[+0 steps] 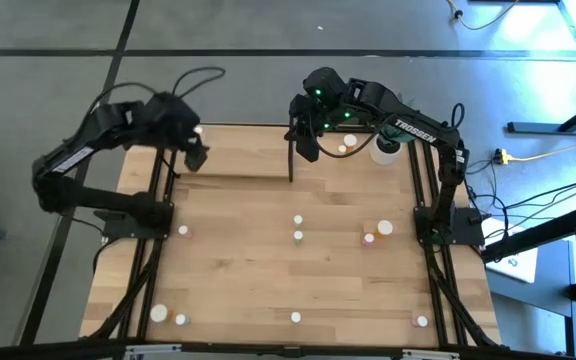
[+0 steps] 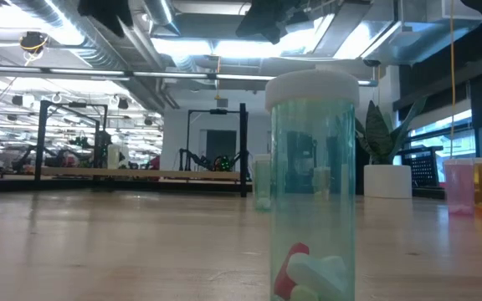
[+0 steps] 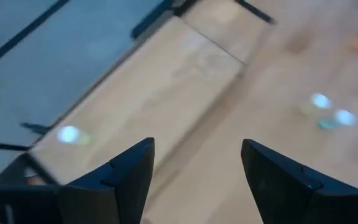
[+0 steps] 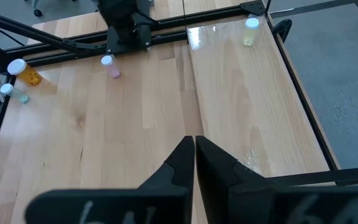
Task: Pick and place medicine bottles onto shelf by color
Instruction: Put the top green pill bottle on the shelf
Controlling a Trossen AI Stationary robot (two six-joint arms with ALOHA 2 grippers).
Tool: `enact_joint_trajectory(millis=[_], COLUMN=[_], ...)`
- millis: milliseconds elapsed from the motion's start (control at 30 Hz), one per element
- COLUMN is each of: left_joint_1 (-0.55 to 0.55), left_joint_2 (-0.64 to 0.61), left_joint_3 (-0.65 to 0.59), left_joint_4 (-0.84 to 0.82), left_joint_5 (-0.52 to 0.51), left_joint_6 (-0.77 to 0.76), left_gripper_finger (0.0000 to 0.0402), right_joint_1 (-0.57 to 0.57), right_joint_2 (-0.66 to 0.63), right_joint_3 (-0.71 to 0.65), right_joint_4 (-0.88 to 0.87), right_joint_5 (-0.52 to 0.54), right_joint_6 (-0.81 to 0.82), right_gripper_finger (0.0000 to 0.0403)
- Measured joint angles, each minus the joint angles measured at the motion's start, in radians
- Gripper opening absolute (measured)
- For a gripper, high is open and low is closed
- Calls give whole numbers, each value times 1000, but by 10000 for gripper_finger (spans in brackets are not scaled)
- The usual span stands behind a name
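the left claw (image 1: pixel 197 152) hangs open and empty over the left end of the shelf (image 1: pixel 233 150), where one white-capped bottle (image 4: pixel 250 28) stands near that end. the right claw (image 1: pixel 308 148) hovers closed and empty just past the shelf's black end bar. other medicine bottles (image 1: pixel 298 236) lie scattered on the counter (image 1: pixel 248 270), well apart from both claws

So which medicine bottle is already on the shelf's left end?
The pale white-capped bottle by the left gripper, alone on the light-wood shelf's left end; the others stand elsewhere.
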Motion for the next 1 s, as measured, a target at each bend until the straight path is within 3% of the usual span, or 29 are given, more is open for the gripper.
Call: enact_joint_trajectory(millis=[333,533,633,833,1000], left_joint_1=[-351,-502,-563,-677,-755], left_joint_2=[-35,-36,-46,-69,-78], left_joint_3=[-92,-94,-94,-94,-94], left_joint_4=[-5,-10,-51,-118,-141], left_joint_5=[-65,-106,-109,-112,-139], left_joint_6=[-236,-325,-381,-512,-591], left_gripper_finger=[234,234,234,234,234], right_joint_1=[9,69,124,264,373], right_joint_2=[0,0,0,0,-2], right_joint_3=[0,0,0,0,0], right_joint_4=[5,-92,-159,-258,-287], right_joint_5=[-19,-213,-238,-64,105], right_joint_6=[48,-62,-80,-37,93], right_gripper_finger=[19,19,19,19,17])
